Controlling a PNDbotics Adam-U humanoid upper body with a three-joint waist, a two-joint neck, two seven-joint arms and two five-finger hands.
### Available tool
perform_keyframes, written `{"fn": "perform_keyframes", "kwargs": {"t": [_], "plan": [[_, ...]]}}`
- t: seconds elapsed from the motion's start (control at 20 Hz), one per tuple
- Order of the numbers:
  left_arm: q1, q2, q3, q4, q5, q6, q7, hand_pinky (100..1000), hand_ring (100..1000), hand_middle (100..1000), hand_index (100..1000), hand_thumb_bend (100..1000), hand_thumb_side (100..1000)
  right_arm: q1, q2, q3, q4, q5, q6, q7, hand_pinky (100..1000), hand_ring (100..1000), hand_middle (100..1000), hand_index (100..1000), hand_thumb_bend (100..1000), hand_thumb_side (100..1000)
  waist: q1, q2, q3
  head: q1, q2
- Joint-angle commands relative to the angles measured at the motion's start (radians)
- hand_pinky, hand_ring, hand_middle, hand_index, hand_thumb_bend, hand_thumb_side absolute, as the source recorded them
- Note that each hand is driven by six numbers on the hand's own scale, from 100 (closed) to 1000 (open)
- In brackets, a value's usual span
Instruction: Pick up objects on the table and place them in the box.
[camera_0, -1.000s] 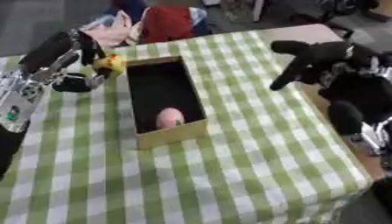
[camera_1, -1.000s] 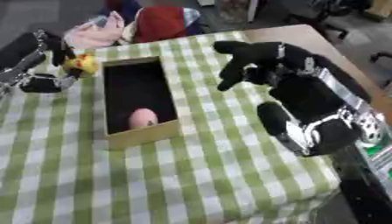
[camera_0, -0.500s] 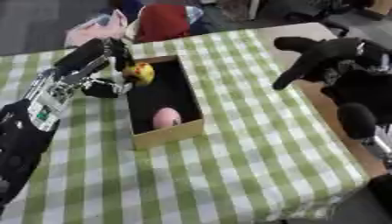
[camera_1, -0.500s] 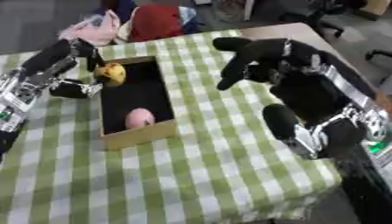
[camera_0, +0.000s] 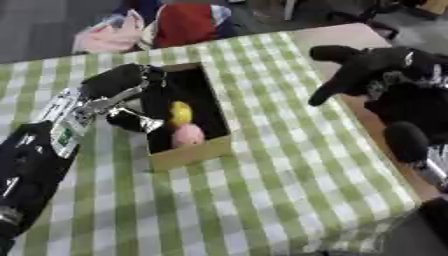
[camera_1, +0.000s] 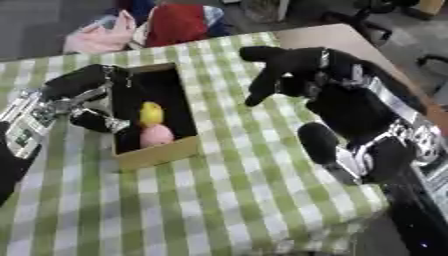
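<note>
Green-and-white checked cloth (camera_0: 262, 190) covers the table under me, running askew in my view. At the left, my left arm comes up across the cloth and my left hand (camera_0: 122, 85) sits at the left wall of the box (camera_0: 188, 156), its dark fingers reaching over the rim into the upper part of the opening and the thumb lower down by the wall. The fingers look spread and slack, with nothing in them that I can see.

The box is brown cardboard, open on top, long and narrow, dark inside. In it a yellow thing (camera_0: 180, 113) lies just right of my thumb, apart from my fingers. Below it, touching or nearly touching, a pink ball (camera_0: 187, 135) rests against the near end of the box.

To the right of the box the cloth is bare checks. Further right, my right hand (camera_1: 284, 70) hovers above the table's right side, well apart from the box. Its fingers are extended and angled down toward the cloth, holding nothing. The black and silver forearm (camera_1: 367, 125) runs from it down toward the lower right corner.
</note>
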Motion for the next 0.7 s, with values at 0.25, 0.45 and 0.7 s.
{"fn": "perform_keyframes", "kwargs": {"t": [0.25, 0.45, 0.7], "plan": [[0.005, 0.051, 0.043, -0.048, 0.198, 0.083, -0.028, 727, 596, 623, 734, 175, 659, 0.003, -0.012, -0.011, -0.022, -0.002, 0.000, -0.005, 737, 1000, 727, 882, 100, 258, -0.008, -0.029, 0.021, -0.014, 0.004], [0.030, 0.085, 0.070, -0.114, 0.409, 0.184, -0.079, 746, 582, 601, 715, 100, 728, 0.013, -0.015, -0.017, -0.022, -0.002, -0.003, -0.008, 736, 1000, 727, 882, 100, 257, -0.010, -0.036, 0.041, -0.022, 0.010], [0.118, 0.140, 0.128, -0.281, 0.694, 0.364, -0.134, 763, 565, 577, 697, 100, 813, 0.051, -0.026, -0.041, -0.022, 0.020, -0.005, -0.030, 736, 1000, 728, 883, 100, 270, -0.013, -0.044, 0.085, -0.043, 0.018]]}}
